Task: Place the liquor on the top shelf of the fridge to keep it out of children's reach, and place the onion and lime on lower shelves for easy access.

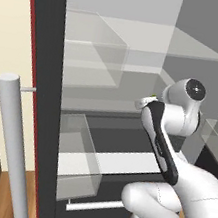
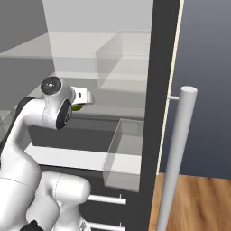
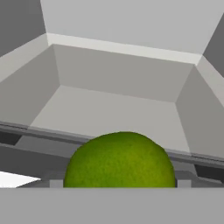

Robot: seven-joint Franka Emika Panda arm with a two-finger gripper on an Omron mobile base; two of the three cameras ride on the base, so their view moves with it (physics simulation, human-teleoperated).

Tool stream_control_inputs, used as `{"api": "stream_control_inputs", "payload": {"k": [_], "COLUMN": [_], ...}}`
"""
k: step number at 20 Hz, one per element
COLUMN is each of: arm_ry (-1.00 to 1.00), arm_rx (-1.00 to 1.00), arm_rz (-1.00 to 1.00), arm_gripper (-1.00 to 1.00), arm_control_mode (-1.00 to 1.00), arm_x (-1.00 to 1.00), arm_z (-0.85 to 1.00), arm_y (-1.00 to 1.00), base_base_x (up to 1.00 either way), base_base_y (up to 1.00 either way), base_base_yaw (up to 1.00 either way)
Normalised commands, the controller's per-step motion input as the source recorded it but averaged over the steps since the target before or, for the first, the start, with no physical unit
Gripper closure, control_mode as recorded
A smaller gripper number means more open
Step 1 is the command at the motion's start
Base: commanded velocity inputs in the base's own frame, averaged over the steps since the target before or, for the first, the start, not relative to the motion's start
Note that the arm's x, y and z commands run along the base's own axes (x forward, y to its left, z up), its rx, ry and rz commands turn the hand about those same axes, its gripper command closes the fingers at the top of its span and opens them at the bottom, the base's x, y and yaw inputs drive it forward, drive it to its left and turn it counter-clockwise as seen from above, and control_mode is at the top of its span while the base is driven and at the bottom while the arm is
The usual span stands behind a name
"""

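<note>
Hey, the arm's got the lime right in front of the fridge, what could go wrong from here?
The lime is round and sits between the gripper's tips; released before it passes the shelf edge, it may roll off and drop. The clear bins on the door stand close beside the arm, so a wide swing could knock them.

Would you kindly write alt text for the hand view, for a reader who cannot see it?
A yellow-green lime sits large at the bottom centre, close to the camera. Behind it opens the pale grey interior of the fridge, with a flat shelf running back to the rear wall.
</note>
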Motion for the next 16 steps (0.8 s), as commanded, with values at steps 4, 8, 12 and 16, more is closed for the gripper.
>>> {"api": "stream_control_inputs", "payload": {"k": [4,8,12,16], "arm_ry": [0.00,0.02,0.03,0.01], "arm_rx": [0.00,0.03,0.03,0.00], "arm_rz": [-0.08,-0.08,-0.05,-0.03], "arm_gripper": [1.00,1.00,1.00,1.00], "arm_control_mode": [-1.00,-1.00,-1.00,-1.00], "arm_x": [0.43,0.40,0.41,0.40], "arm_z": [-0.22,-0.20,-0.15,-0.11], "arm_y": [0.00,0.00,0.00,0.02], "base_base_x": [0.00,0.00,0.00,0.00], "base_base_y": [0.00,0.00,0.00,0.00], "base_base_yaw": [0.00,0.00,0.00,0.00]}}
